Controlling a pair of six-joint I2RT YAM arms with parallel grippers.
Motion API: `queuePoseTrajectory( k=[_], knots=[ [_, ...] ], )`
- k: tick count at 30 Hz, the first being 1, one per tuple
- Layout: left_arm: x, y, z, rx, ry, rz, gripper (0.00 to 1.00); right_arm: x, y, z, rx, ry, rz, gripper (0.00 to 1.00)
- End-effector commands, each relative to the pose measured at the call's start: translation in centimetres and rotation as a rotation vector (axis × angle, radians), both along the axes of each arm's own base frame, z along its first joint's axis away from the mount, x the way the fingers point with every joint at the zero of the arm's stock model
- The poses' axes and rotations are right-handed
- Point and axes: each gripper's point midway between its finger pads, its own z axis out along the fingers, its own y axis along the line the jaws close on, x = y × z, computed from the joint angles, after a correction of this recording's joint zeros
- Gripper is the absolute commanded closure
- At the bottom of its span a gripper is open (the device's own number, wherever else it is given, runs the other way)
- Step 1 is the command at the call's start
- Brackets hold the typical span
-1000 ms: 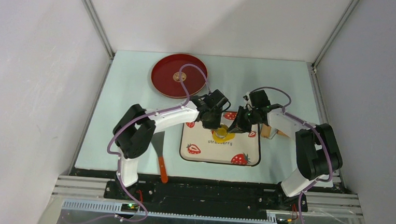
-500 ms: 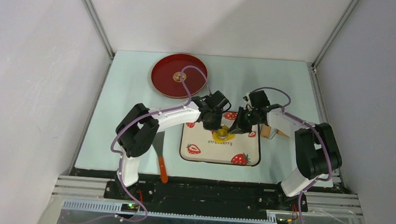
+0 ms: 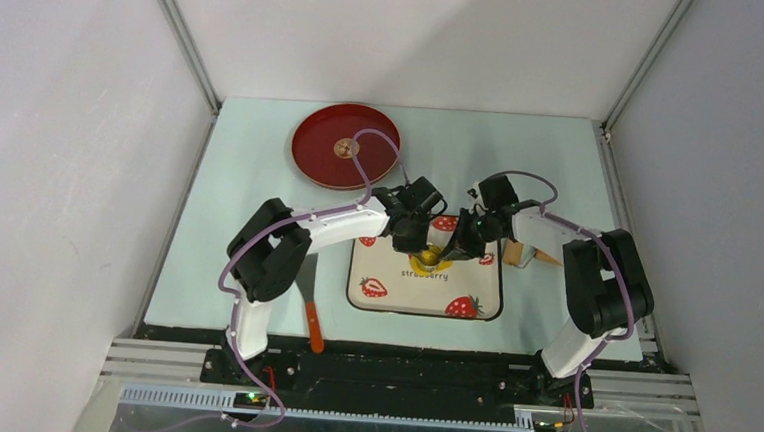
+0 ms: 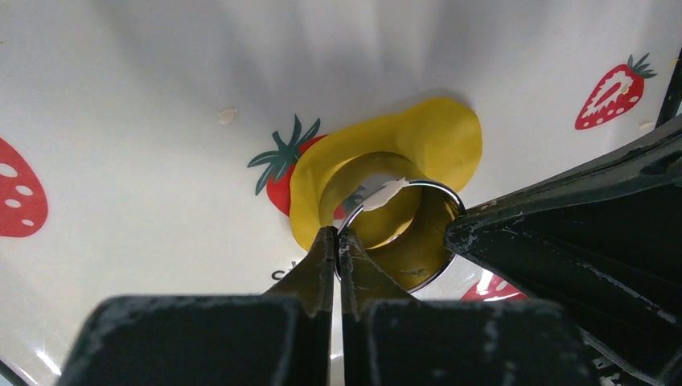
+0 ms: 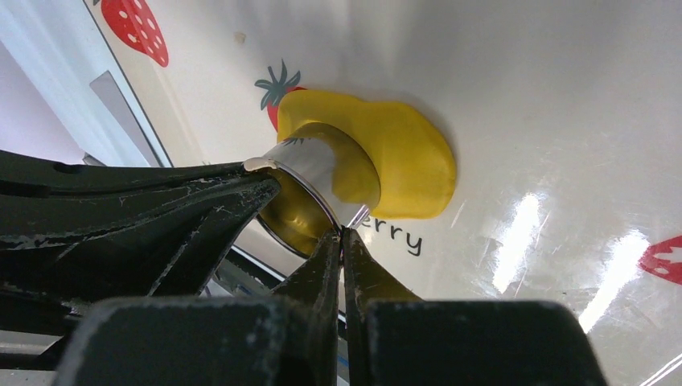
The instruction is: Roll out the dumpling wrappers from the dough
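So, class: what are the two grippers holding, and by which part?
Both hold the metal ring by its thin rim: the left gripper pinches one side, the right gripper the other.

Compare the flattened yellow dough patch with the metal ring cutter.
The flattened yellow dough patch is matte; the metal ring cutter is shiny. The dough lies flat on the printed mat; the cutter is pinched at its rim by the left gripper and right gripper. Only the cutter has a round opening.

A robotics lab booth: blank white walls, aluminium frame struts, black mounting rail on a bench.
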Motion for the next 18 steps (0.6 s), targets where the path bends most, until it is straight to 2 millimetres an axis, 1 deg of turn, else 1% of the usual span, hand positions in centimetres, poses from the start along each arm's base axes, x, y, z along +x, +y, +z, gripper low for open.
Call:
queuePoseTrajectory(
  k=[1,6,14,18],
  knots=[
    [0.5,-0.9,0.9,-0.021,-0.02,-0.008,1.0,1.5,-0.5,-0.5,-0.041,-0.046,0.005,1.0],
    [0.6,-0.7,0.4,-0.007,-0.017,-0.004,1.0,1.7,-0.8,-1.0,-0.066,-0.051,0.004,1.0],
    [-0.1,0.0,-1.9,0.037,0.02,-0.001,1.0,1.5,-1.6,-2.2,-0.115,-0.046,0.02,1.0],
    [-0.3,0.3,-2.7,0.057,0.028,-0.002,1.0,1.2,-1.9,-3.1,-0.143,-0.031,0.026,1.0]
  ],
)
